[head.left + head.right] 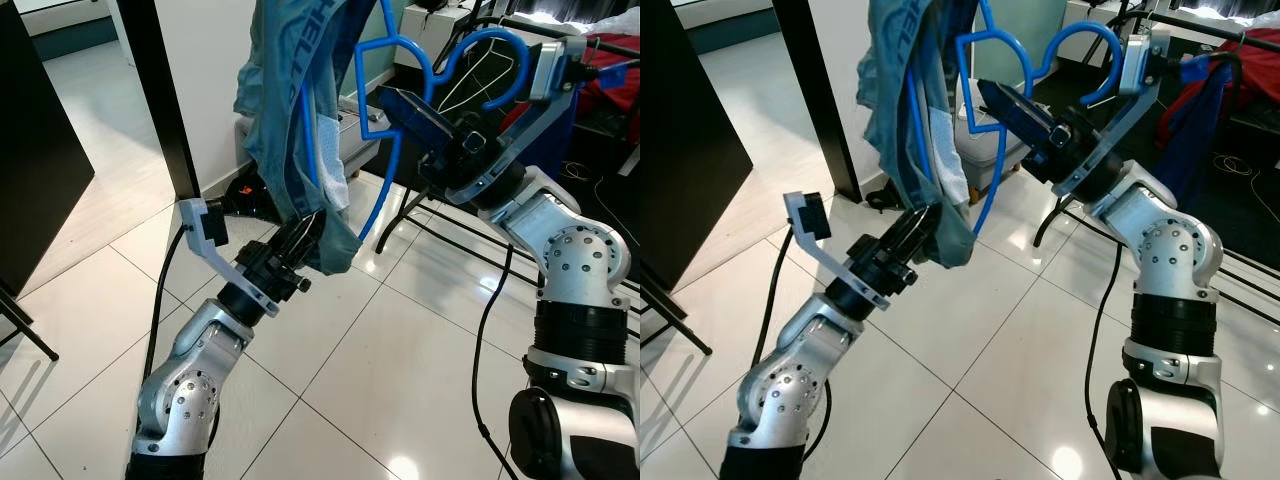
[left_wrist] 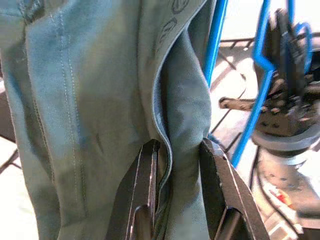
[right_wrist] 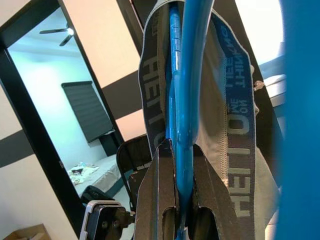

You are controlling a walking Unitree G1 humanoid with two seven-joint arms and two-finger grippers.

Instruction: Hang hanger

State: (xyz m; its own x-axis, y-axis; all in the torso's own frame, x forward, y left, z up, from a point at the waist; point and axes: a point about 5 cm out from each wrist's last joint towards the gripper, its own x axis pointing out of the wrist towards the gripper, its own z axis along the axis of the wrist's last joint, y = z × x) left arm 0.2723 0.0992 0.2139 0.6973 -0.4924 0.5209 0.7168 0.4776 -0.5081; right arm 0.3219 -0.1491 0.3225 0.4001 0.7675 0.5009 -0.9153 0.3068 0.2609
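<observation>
Reaching up from the lower left, the left gripper has its 2 black fingers open around the lower folds of a grey-blue garment, with a seam of the cloth lying between the jaws. That garment hangs from a blue hanger, its lettered waistband draped over the hanger's frame, and its bottom edge sags well above the white tiled floor. Behind it stand a black post and a pale wall. To the right, the right gripper comes in from the right side with its jaws clenched on 1 blue bar of the hanger, holding it in the air; the wrist view shows the bar squeezed tight between both fingers. The hanger's curved hook rises beside the right arm, near a black rack standing on the floor behind.
</observation>
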